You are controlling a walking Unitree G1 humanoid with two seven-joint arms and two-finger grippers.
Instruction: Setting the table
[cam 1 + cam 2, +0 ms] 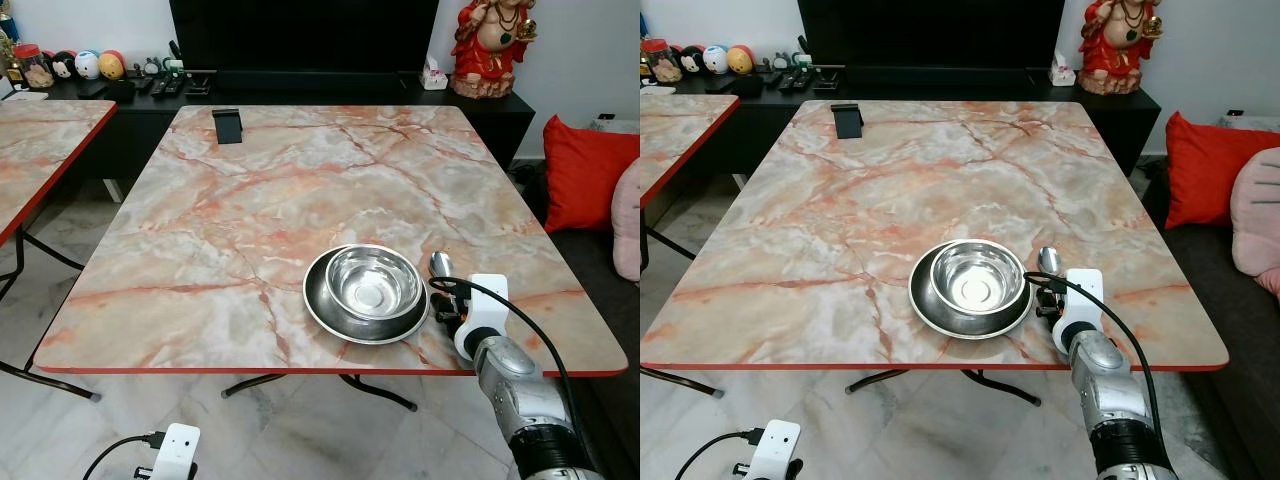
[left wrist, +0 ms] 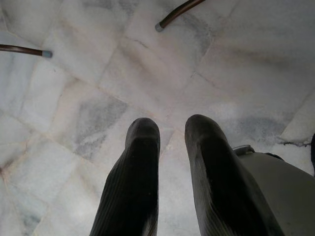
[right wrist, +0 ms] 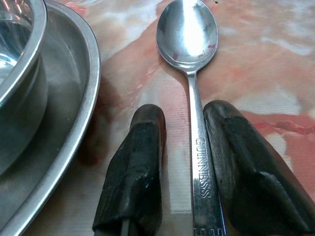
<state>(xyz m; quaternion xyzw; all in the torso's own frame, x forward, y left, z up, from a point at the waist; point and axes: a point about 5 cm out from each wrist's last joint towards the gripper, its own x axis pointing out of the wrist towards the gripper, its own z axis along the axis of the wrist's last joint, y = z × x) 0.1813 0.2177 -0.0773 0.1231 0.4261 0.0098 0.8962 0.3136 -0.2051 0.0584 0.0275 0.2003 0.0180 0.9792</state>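
Right gripper (image 3: pixel 184 162) low over marble table (image 1: pixel 230 220), fingers parted around Guinness spoon (image 3: pixel 189 54) handle, one pad touching. Spoon flat, just beside steel plate (image 1: pixel 330 310) holding steel bowl (image 1: pixel 372 280). Left gripper (image 2: pixel 170 162) slightly apart, empty, above floor.

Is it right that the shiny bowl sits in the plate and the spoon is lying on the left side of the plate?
Not quite. The bowl does sit in the plate, but the spoon lies on the plate's right side, not its left. The left eye view shows it beside the plate, and the right wrist view shows its handle between the open fingers of the right end effector.
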